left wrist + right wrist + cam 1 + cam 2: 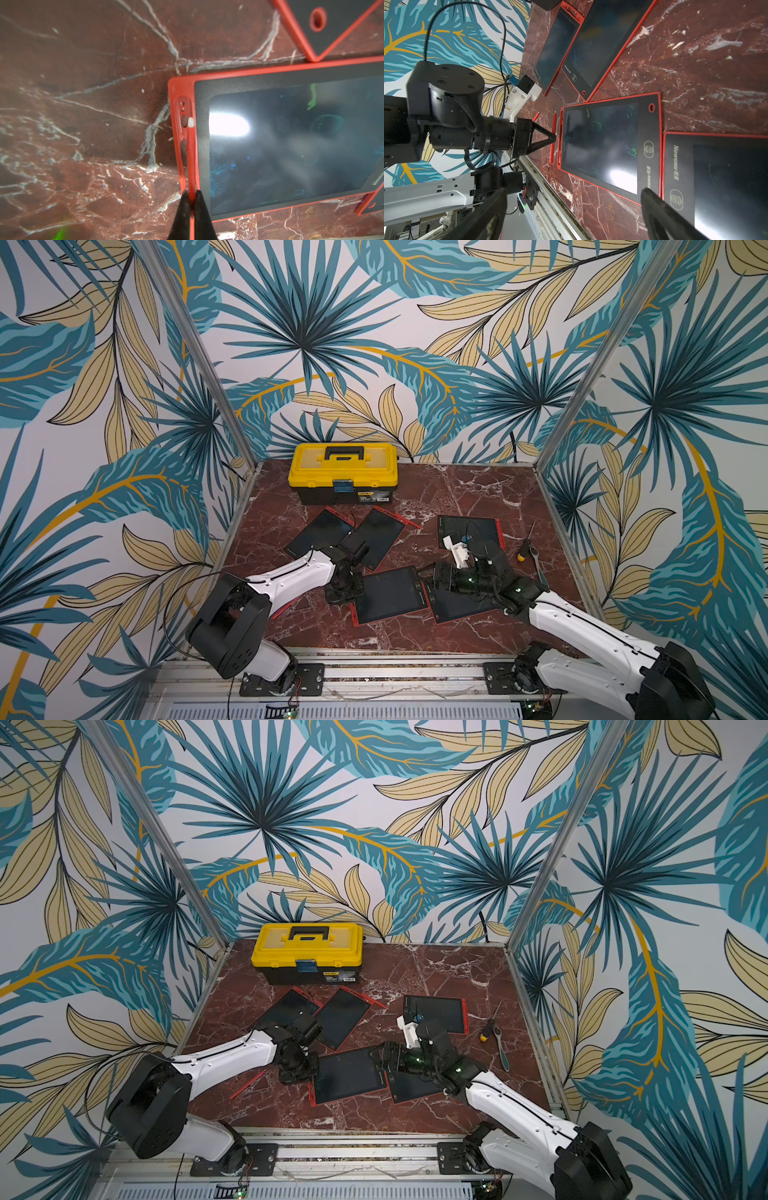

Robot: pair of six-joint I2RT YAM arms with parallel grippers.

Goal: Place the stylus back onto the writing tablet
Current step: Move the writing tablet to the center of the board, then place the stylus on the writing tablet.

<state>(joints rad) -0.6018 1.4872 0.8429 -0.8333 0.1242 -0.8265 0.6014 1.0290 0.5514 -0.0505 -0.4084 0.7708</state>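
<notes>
The left wrist view is fuzzy all over. There the stylus (191, 158) slips down between the tips of the left gripper (192, 200), so its back end is hidden. The writing tablet (291, 145) runs out of that picture. In both top views that gripper's tips hide under its own black body. The right arm (582, 626) covers part of the front right tablet (451, 610) near the bench's front edge. The right gripper (573, 192) shows only two blurry fingers (662, 212), cut off by the picture. The toolbox label (371, 498) is too tiny to read.
</notes>
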